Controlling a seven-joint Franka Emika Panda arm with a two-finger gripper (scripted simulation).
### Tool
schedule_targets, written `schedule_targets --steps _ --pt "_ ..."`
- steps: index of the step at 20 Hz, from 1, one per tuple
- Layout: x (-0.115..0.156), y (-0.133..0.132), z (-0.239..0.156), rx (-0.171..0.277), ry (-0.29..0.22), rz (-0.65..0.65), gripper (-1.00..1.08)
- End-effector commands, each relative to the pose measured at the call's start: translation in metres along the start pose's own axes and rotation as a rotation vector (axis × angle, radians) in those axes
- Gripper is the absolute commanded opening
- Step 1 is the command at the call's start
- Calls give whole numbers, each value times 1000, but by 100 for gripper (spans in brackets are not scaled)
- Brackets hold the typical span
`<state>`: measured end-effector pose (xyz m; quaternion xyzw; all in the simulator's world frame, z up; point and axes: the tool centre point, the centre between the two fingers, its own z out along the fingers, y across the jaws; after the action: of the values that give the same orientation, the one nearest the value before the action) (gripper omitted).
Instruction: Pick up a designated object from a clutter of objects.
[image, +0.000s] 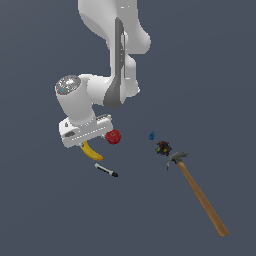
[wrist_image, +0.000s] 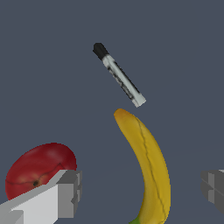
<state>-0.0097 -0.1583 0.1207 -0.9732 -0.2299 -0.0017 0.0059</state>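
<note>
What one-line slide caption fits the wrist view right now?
Open gripper straddling the yellow banana, red apple beside one finger, marker beyond.

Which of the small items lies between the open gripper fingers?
The yellow banana lies between the fingers of the gripper. The red apple sits outside one finger, and the marker lies beyond the banana's tip.

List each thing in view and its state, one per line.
Gripper: open, fingers either side of the banana, not closed on it.
Banana: lying on the surface, not gripped.
Apple: resting beside one finger; contact unclear.
Marker: lying flat, capped, just apart from the banana's tip.
Hammer: lying flat, far from the gripper.
Blue piece: resting alone.
Dark lump: resting near the hammer head.
</note>
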Motion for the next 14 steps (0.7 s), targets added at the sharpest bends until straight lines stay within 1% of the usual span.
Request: schedule_targets --steps 1,8,14 --pt "-10 8 13 -2 0 -34 100" --pt "-31 22 39 -8 -4 -98 100" --pt "-41 28 50 -10 -6 -125 100"
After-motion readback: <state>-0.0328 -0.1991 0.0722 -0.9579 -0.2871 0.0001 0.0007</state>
